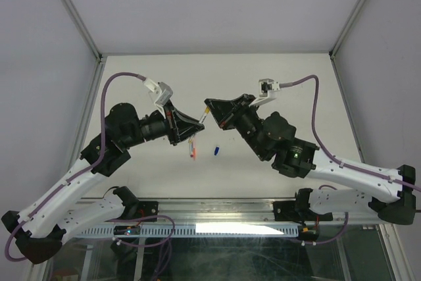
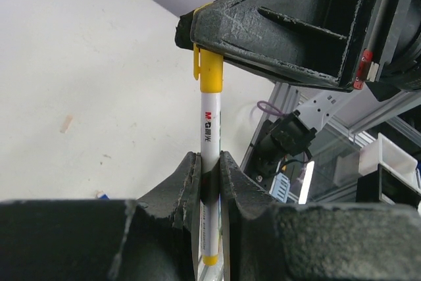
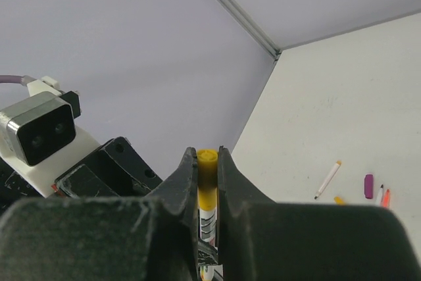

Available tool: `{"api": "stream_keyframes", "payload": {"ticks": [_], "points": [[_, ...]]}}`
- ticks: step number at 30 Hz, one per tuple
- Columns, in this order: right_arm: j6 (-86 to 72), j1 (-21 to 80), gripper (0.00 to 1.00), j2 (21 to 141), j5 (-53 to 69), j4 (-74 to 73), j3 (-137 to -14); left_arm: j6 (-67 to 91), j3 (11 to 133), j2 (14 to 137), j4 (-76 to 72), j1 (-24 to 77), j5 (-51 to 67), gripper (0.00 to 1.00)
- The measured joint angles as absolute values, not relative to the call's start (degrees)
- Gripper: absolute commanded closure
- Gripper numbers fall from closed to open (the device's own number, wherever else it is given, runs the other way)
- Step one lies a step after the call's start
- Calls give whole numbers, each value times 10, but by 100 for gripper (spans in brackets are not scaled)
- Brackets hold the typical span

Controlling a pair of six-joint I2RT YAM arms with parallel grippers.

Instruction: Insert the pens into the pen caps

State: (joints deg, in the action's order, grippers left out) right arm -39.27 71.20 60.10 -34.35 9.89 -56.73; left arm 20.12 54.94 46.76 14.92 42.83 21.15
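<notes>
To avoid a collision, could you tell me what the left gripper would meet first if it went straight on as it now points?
Most likely the right gripper, ahead and shut on the yellow cap at the tip of the pen the left gripper holds.

Red "M&G" mark, on white pen barrel (smaller print unreadable)

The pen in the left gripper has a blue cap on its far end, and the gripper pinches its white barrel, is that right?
Not quite: the cap is yellow, not blue, as the left wrist view shows. The rest holds: the left gripper does pinch the pen by its white barrel.
</notes>
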Motion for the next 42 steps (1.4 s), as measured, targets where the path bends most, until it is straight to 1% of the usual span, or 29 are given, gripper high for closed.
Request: {"api": "stream_keyframes", "payload": {"ticks": [1, 3, 5, 9, 12, 21, 25, 30, 40, 42], "points": [[-383, 712, 83, 603, -343, 85, -581, 201, 549, 468, 144, 428, 212, 100], [-361, 713, 72, 609, -342, 58, -614, 199, 549, 468, 128, 428, 213, 100], [-338, 717, 64, 615, -328, 25, -651, 196, 550, 469, 98, 428, 210, 100], [-279, 742, 55, 621, -300, -31, -686, 183, 554, 467, 46, 427, 193, 100], [-246, 743, 53, 607, -297, -43, -695, 181, 554, 462, 39, 427, 187, 100], [-218, 743, 53, 539, -298, -27, -689, 183, 526, 442, 23, 427, 184, 100], [-225, 743, 53, 544, -295, -19, -679, 189, 518, 441, 8, 427, 194, 100], [-238, 741, 55, 583, -285, -15, -678, 201, 506, 436, -9, 427, 211, 100], [-267, 731, 69, 623, -257, -11, -678, 214, 497, 433, -32, 427, 226, 100], [-273, 729, 76, 625, -252, -9, -678, 217, 497, 432, -33, 427, 226, 100]]}}
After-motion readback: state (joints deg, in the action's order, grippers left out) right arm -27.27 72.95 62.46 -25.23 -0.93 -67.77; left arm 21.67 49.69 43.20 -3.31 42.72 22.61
